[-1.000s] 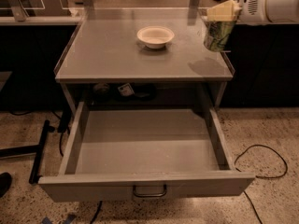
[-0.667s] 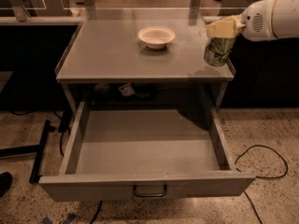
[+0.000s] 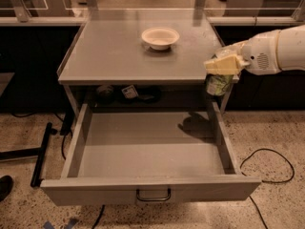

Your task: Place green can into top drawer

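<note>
My gripper (image 3: 220, 67) comes in from the right on a white arm and is shut on the green can (image 3: 218, 84), gripping its upper part from the side. The can hangs upright in the air past the tabletop's front right corner, above the back right part of the top drawer (image 3: 147, 149). The drawer is pulled fully open and holds nothing; its front panel carries a dark pull handle (image 3: 153, 195). The can's shadow falls on the drawer floor at the back right.
A white bowl (image 3: 160, 36) sits on the grey tabletop (image 3: 109, 51) at the back centre. Dark objects lie on the shelf (image 3: 126, 93) under the tabletop. Cables (image 3: 274, 171) run over the speckled floor at the right; a black stand base (image 3: 40, 154) lies at the left.
My gripper has carried the green can forward and down, from over the tabletop's right edge to in front of the table, above the open drawer's back right.
</note>
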### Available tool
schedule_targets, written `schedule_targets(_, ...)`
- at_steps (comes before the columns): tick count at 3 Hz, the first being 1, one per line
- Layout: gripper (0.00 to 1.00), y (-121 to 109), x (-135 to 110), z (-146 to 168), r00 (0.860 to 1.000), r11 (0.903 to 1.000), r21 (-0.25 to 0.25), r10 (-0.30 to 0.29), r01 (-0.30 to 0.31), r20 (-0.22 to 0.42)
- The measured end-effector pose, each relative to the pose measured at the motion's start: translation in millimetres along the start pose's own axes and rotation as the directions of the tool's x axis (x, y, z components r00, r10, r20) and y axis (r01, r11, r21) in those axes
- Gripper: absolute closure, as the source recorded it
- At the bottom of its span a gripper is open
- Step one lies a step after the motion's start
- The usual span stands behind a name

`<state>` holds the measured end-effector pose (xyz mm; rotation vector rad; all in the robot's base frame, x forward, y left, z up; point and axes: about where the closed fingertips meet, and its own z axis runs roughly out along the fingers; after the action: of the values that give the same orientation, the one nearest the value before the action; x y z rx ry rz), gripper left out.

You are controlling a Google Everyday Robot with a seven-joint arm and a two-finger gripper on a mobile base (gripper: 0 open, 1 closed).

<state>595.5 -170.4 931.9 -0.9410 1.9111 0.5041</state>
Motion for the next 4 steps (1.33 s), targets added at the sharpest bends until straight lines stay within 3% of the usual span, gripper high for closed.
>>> schedule_targets(1,1.00,11,20,14,0.995,0.9881,-0.117,-0.103,0.100,-0.018)
schedule_targets(2,1.00,17,24,15,0.992,0.9822,-0.144,-0.126,0.121,-0.024)
schedule_targets(3,1.00,17,24,15,0.992,0.9822,-0.144,-0.126,0.121,-0.024)
schedule_targets(4,1.00,23,36,28,0.986,0.9714,-0.182,-0.163,0.152,-0.044)
